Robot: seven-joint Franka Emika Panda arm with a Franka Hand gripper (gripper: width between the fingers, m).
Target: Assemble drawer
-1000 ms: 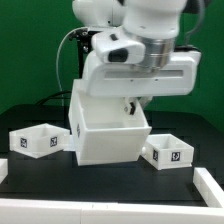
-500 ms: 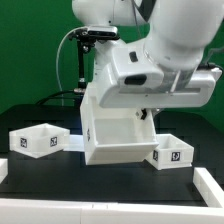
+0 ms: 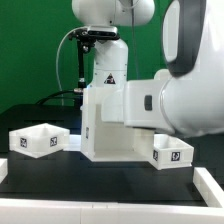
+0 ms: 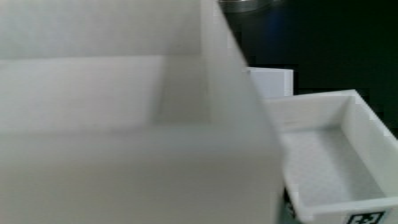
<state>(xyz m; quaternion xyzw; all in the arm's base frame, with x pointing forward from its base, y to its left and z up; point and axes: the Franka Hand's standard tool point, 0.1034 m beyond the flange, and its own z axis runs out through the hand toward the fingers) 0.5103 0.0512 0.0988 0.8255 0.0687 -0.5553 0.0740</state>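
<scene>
Pincer hidden (behind arm), drawer beside housing

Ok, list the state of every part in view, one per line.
Housing: held by the gripper, partly hidden by the arm.
Drawer at the exterior view's left: upright on the table, empty, outside the housing.
Drawer at the exterior view's right: upright, empty, beside the housing, not inserted.
Gripper: out of sight.

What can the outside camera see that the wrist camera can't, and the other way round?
Only the exterior view: the arm, a second drawer at that view's left, and a green backdrop. Only the wrist view: the inside of the near drawer, close up. Both: the housing and, probably, that same near drawer beside it.
</scene>
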